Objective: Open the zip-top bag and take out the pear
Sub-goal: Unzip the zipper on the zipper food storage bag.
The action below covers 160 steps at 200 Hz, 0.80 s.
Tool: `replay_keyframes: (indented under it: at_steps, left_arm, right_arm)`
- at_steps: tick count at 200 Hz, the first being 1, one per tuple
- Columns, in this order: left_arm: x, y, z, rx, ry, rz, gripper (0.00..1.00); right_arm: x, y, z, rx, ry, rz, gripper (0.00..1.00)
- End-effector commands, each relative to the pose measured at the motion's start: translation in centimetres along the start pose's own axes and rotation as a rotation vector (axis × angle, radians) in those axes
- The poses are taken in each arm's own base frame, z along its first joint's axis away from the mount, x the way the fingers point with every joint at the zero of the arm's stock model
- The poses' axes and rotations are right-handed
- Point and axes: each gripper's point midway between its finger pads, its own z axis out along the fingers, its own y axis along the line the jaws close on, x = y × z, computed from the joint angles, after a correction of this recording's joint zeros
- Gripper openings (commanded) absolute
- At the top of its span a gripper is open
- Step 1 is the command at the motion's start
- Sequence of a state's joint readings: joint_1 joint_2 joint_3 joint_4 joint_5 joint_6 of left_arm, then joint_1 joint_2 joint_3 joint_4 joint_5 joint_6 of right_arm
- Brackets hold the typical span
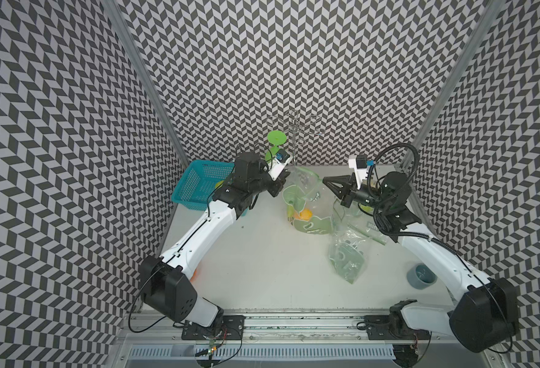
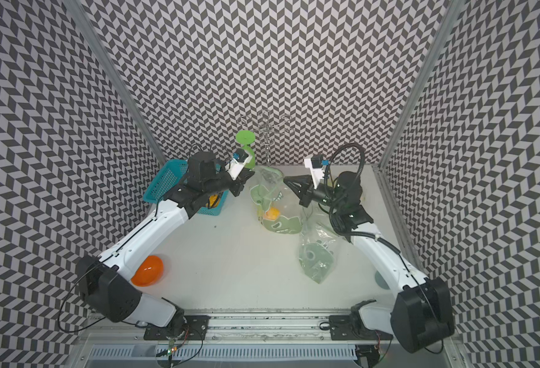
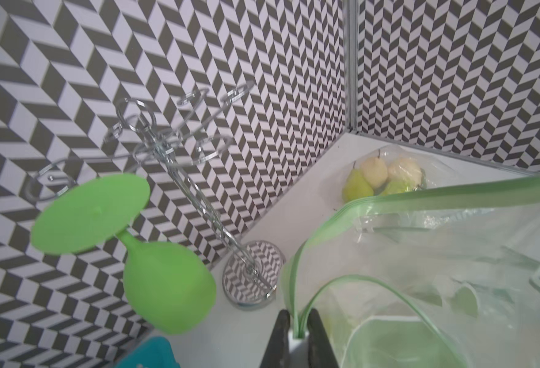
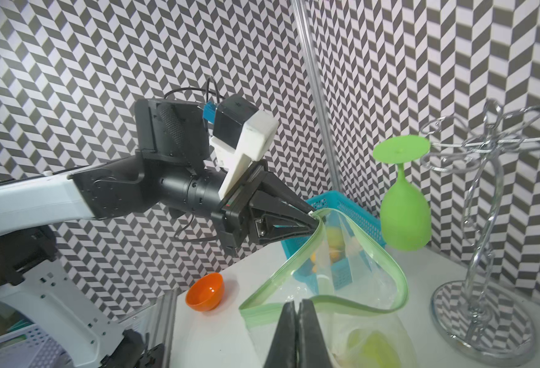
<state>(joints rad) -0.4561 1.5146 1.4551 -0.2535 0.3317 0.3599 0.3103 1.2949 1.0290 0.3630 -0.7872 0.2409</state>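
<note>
Above the far middle of the table (image 1: 246, 255), both of my grippers were busy with the mouth of the zip-top bag (image 1: 303, 191). My left gripper (image 4: 313, 218) was clamped narrow on one end of the green zip rim (image 3: 421, 194). My right gripper (image 4: 297, 313) was closed flat with the near lip at its tips, and the rim drew to a point toward it in both top views. I judged that lip pinched, though the film was too thin to be sure. Between the two holds the mouth gaped as a loop, so the opening looked largely done.

What mattered next was the way down. The bag's long axis ran down from the raised mouth between my grippers, with its bottom in the air above the table. The pear (image 1: 290, 211), as best I could read it through the printed film, lay at that bottom, touching an orange fruit (image 1: 306, 214). So it sat below both sets of tips, on the side under my left gripper. That one was a little nearer, but it was also holding the bag up.

I judged that my right gripper would have to let go, spread, and go down through the loop along that axis. If the freed lip slumped, it could close the way in.
</note>
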Motion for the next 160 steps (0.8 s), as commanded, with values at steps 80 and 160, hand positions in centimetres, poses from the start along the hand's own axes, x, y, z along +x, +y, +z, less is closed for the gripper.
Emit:
replay_keyframes:
  at_steps: [80, 160]
  left_arm:
    - [3.7, -3.4, -4.6, -0.042, -0.185, -0.119, 0.00]
    - [8.0, -6.2, -7.1, -0.016, -0.110, -0.125, 0.00]
  right_arm:
    - [13.9, 10.3, 0.5, 0.060, 0.223, -0.005, 0.08]
    - [7.2, 9.6, 1.5, 0.221, 0.207, 0.071, 0.52]
